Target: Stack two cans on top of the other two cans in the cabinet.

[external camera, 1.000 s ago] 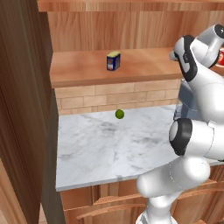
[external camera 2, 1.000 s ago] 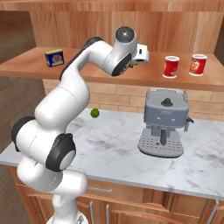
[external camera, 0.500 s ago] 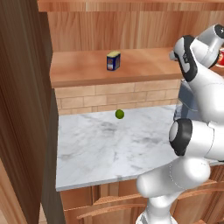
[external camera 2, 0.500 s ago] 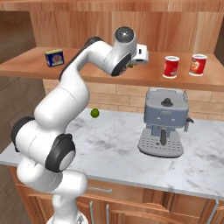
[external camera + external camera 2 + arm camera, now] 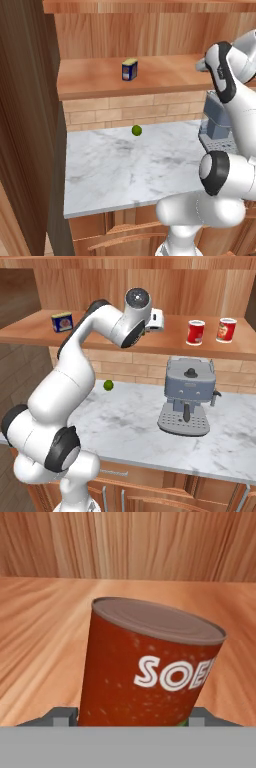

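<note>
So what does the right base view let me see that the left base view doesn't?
The right base view brings in a red can with a white band and a second red can, standing apart on the cabinet shelf beyond the arm. The left base view adds a tall dark wooden side wall along its left edge. Both share the blue tin on that shelf, the small green ball on the marble counter, the coffee machine and the white arm.

Dark red can [image 5: 150, 667] base hidden; fingers [image 5: 64, 716] barely visible.
</note>
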Robot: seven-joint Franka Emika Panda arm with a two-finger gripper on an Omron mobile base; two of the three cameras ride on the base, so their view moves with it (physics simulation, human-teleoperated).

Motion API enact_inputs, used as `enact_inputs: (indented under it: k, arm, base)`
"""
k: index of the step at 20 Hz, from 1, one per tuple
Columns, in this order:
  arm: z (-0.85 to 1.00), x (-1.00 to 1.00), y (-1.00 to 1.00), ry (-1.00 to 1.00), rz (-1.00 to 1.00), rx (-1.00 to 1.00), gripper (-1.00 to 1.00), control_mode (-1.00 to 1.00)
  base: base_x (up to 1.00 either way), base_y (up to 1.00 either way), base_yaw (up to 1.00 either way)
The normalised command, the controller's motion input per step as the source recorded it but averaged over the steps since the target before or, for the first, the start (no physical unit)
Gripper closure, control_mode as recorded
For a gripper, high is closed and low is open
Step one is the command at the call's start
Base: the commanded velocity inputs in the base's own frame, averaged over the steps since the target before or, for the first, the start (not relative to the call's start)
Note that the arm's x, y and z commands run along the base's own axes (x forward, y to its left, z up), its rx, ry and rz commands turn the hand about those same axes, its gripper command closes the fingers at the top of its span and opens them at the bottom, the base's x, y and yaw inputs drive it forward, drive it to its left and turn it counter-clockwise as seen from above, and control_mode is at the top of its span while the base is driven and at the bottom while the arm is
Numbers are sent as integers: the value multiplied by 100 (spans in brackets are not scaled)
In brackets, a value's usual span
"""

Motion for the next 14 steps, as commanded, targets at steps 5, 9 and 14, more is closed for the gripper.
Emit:
enact_inputs:
  k: [5,9,14]
  arm:
    - [8,-43,32,-5,7,0,100,-100]
    - [27,-28,36,-1,6,0,100,-100]
    - [35,-30,24,0,7,0,100,-100]
  base:
    - [0,0,0]
    - [0,0,0]
    - [0,0,0]
